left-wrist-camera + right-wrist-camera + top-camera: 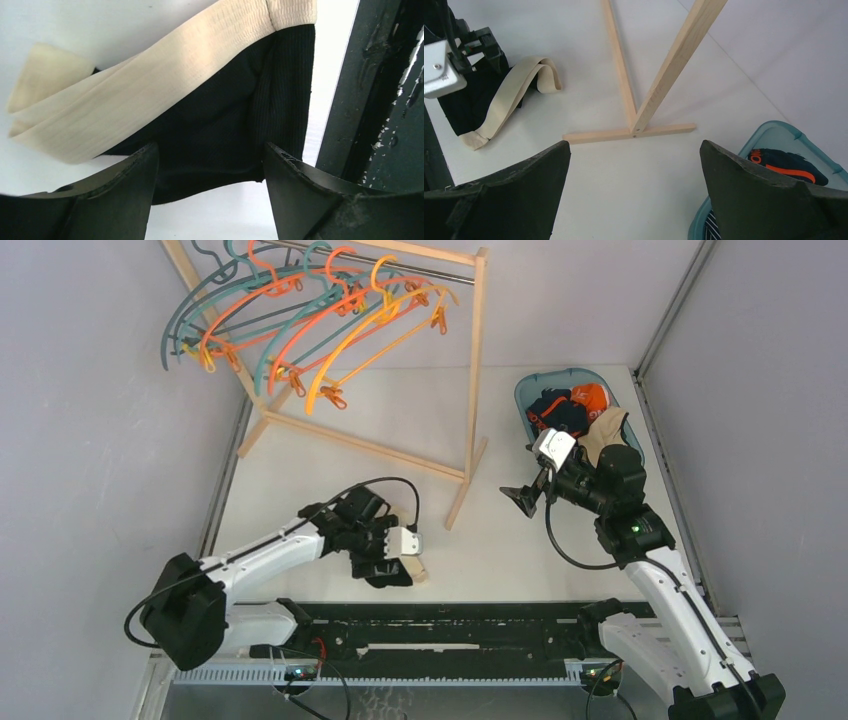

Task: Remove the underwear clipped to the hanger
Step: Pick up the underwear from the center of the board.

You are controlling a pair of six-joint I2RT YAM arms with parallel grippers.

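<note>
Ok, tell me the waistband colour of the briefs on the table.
Cream waistband on black briefs; left wrist view best.

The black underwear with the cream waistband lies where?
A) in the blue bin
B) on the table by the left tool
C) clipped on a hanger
B: the black underwear lies on the table, between the spread fingers of the left tool.

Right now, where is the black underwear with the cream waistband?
The underwear lies on the table, left of centre in the top view, under the left gripper, near the rack.
</note>
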